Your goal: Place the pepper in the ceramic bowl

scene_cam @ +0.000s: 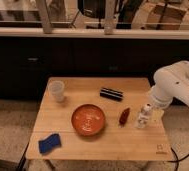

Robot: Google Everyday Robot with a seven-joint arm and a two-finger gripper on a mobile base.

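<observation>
Claw (143, 118) hovered high up, to the right of the pepper (124, 116), jaws apart, holding nothing. A clean grasp likely meant straddling the pepper's middle, then lifting toward the bowl (88, 131).

No readable text anywhere. Small dark mark (159, 147) on the table (113, 142) near corner, illegible. The gripper (143, 120) hangs high up, to the right of the pepper (124, 116), jaws apart.

The whole worktop (113, 142) is viewed from one raised camera, angled downward at middling range; the claw (144, 118) is framed at 3 o'clock.
</observation>
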